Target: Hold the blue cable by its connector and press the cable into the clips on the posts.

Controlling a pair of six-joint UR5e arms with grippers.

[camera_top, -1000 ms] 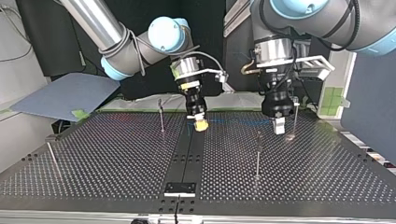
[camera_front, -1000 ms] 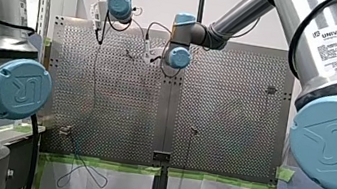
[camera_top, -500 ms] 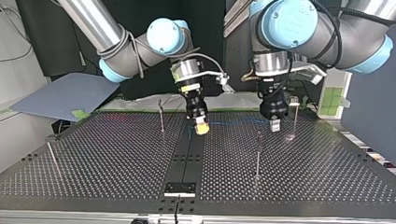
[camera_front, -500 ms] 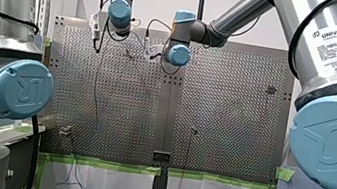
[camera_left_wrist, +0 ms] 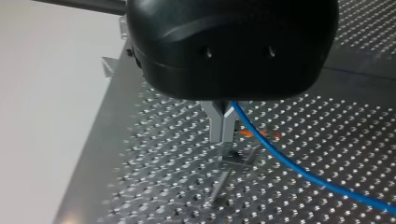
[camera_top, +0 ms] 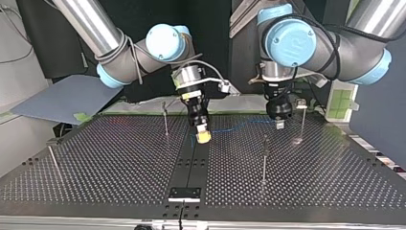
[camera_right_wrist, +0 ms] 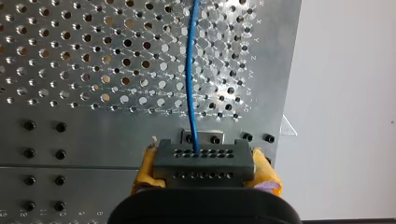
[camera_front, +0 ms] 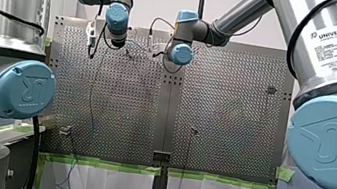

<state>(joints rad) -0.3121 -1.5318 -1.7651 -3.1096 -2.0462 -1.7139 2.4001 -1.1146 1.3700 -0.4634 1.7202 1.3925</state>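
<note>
Table (camera_right_wrist: pixel 266 70) edge just beside the connector (camera_right_wrist: pixel 210 156), right claw (camera_right_wrist: pixel 204 164) clamping it, yellow pads (camera_right_wrist: pixel 144 171) showing on each side of it, blue cable (camera_left_wrist: pixel 299 171) pinched in left claw (camera_left_wrist: pixel 223 137).

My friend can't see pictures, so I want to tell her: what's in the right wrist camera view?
My right gripper, with yellow pads, is clamped on a dark connector that has rows of small holes. A blue cable runs from the connector straight out ahead of the gripper, over the perforated metal table.
</note>
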